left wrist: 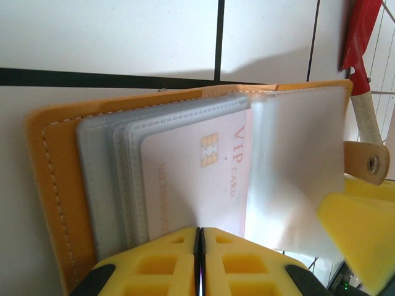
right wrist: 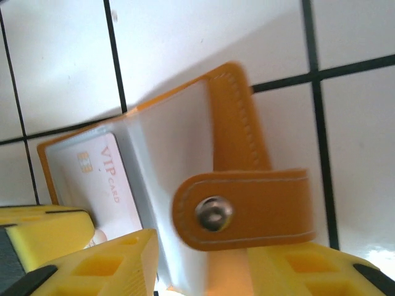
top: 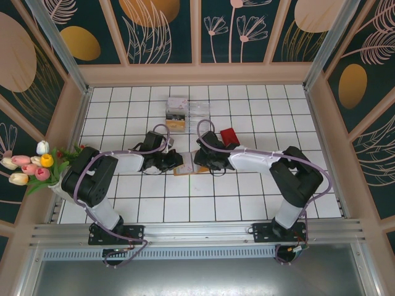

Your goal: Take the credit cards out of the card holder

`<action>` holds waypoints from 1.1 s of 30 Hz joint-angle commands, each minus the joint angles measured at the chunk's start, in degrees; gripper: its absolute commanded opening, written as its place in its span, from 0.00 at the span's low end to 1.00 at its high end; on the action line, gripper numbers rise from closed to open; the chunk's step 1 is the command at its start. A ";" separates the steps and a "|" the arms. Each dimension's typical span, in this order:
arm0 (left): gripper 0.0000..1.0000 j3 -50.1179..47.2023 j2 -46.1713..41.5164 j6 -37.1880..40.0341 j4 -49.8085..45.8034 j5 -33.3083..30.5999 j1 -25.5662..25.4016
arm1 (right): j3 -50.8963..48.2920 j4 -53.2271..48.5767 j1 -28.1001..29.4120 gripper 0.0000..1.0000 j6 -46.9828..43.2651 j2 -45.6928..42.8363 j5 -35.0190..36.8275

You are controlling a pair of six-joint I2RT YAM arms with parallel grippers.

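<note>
- Jaws of the left gripper (left wrist: 199, 239) are clenched flat together, tips over the near edge of the credit card (left wrist: 191, 166); whether they press on it cannot be told.
- Right gripper (right wrist: 200, 262) has its jaws either side of the card holder (left wrist: 55, 185), still part open around the raised cover and clear sleeves (left wrist: 296, 154) beside the snap strap (right wrist: 247, 206).
- Card holder lies open in the middle of the table (top: 247, 197), between both arms.
- Credit card looks light, stiff and slick; its bare near edge seems the best hold, though the soft sleeve may drag.
- Any further cards behind the frosted sleeves are hard to make out.
</note>
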 commanded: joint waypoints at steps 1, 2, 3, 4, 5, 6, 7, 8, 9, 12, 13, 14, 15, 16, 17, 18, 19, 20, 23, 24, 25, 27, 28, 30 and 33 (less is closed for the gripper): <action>0.13 -1.19 1.16 2.28 -3.47 -3.28 -0.10 | -0.96 -3.89 -0.75 0.43 2.94 -2.67 3.01; 0.13 -0.89 1.04 2.58 -3.54 -3.07 -0.14 | -0.73 -4.40 -0.85 0.43 3.13 -2.70 3.18; 0.13 -0.56 0.84 2.90 -3.72 -2.87 -0.14 | -0.49 -4.83 -0.96 0.43 3.28 -2.59 3.19; 0.14 -0.15 0.65 3.19 -3.83 -2.56 -0.14 | -0.28 -5.08 -1.08 0.43 3.30 -2.47 3.10; 0.14 0.44 0.64 3.54 -4.09 -2.28 -0.13 | -0.02 -5.35 -1.06 0.43 3.33 -2.39 2.99; 0.15 1.05 0.64 3.85 -4.28 -1.99 -0.14 | 0.21 -5.54 -1.12 0.43 3.29 -2.25 2.93; 0.15 1.83 0.64 3.97 -4.46 -1.60 -0.14 | 0.62 -5.78 -1.14 0.43 3.21 -2.16 3.00; 0.16 2.50 -1.17 4.12 -4.47 -1.32 -0.10 | 0.89 -6.00 -1.14 0.43 3.13 -2.18 3.01; 0.16 3.27 -1.42 4.00 -4.19 -0.87 -0.09 | 1.27 -6.22 -1.23 0.43 3.09 -2.14 2.93; 0.17 5.04 -1.97 2.82 -2.71 0.98 -0.28 | 2.22 -6.34 -1.23 0.43 2.54 -3.01 2.71; 0.18 5.40 -2.07 2.48 -2.22 1.47 -0.40 | 2.26 -5.76 -1.22 0.43 2.08 -3.78 2.35; 0.18 5.71 -2.22 2.25 -2.02 1.72 -0.47 | 2.10 -5.05 -1.23 0.42 1.63 -4.59 1.86; 0.19 5.91 -2.40 2.13 -2.01 1.67 -0.56 | 1.92 -4.12 -1.23 0.43 1.24 -5.74 1.41; 0.20 6.00 -2.60 2.10 -2.22 1.38 -0.58 | 1.53 -3.22 -1.23 0.42 0.74 -7.13 1.04; 0.21 6.00 -2.85 2.26 -2.57 0.87 -0.58 | 1.21 -2.51 -1.23 0.43 0.28 -8.25 0.76; 0.21 6.07 -3.20 2.45 -3.23 0.13 -0.52 | 0.95 -1.83 -1.23 0.43 -0.24 -9.65 0.63; 0.21 6.14 -3.67 2.63 -3.89 -0.84 -0.56 | 0.85 -1.39 -1.23 0.43 -0.83 -10.88 0.51; 0.21 6.00 -4.06 2.69 -4.54 -1.85 -0.59 | 0.73 -1.14 -1.23 0.43 -1.45 -11.89 0.48; 0.24 5.42 -5.86 2.21 -6.35 -6.24 -0.61 | 0.60 0.48 -1.19 0.45 -4.87 -14.07 -0.76; 0.26 5.14 -6.56 1.98 -7.15 -8.70 -0.58 | 0.65 1.20 -1.15 0.46 -5.92 -14.44 -0.86; 0.26 4.78 -7.18 1.73 -7.90 -11.07 -0.45 | 0.60 1.99 -1.14 0.46 -6.66 -14.67 -1.58; 0.27 4.04 -8.16 1.28 -8.68 -13.81 -0.32 | 0.76 3.83 -1.14 0.46 -7.74 -14.19 -4.38; 0.27 3.48 -8.54 0.86 -8.69 -14.40 -0.23 | 1.21 4.65 -1.07 0.45 -8.06 -13.43 -5.86; 0.27 2.61 -9.01 0.07 -8.27 -14.69 -0.15 | 2.65 5.31 -0.82 0.41 -8.31 -10.82 -8.29; 0.21 1.62 -9.52 -1.06 -9.30 -18.29 -0.14 | 5.58 4.81 -0.14 0.23 -6.44 -4.96 -11.22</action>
